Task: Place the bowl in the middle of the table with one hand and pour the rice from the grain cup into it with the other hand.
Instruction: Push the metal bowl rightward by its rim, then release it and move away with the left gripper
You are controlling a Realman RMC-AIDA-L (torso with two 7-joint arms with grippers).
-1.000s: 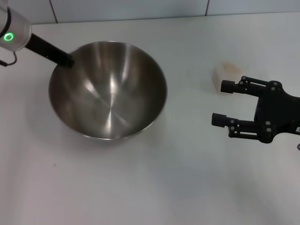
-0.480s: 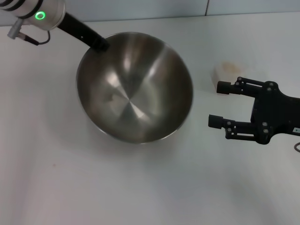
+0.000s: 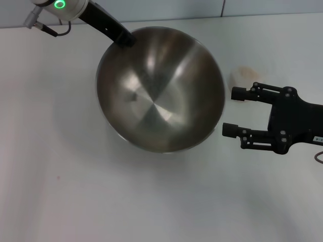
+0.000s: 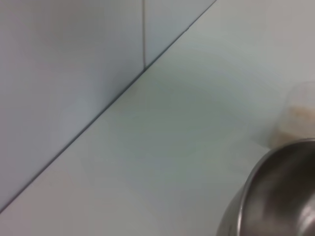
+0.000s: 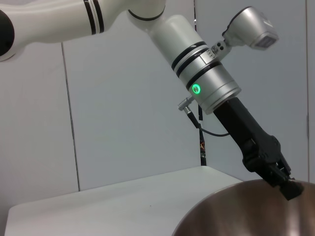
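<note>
The shiny steel bowl (image 3: 160, 88) is held tilted in the air above the white table (image 3: 75, 191). My left gripper (image 3: 124, 40) is shut on the bowl's far left rim, and the right wrist view shows this grip (image 5: 285, 184) above the bowl's edge (image 5: 236, 211). The small translucent grain cup (image 3: 243, 75) stands just right of the bowl with pale rice inside. The left wrist view shows the cup (image 4: 297, 118) beyond the bowl's rim (image 4: 268, 196). My right gripper (image 3: 233, 111) hovers open just in front of the cup, its fingers pointing at the bowl, holding nothing.
A grey tiled wall (image 3: 151, 7) runs along the table's far edge, close behind the bowl and my left arm (image 3: 60, 6). Bare table surface stretches in front of the bowl and to its left.
My left gripper has carried the bowl to the right and toward the back, bringing it close to the cup and the right gripper. The right gripper has edged slightly left.
</note>
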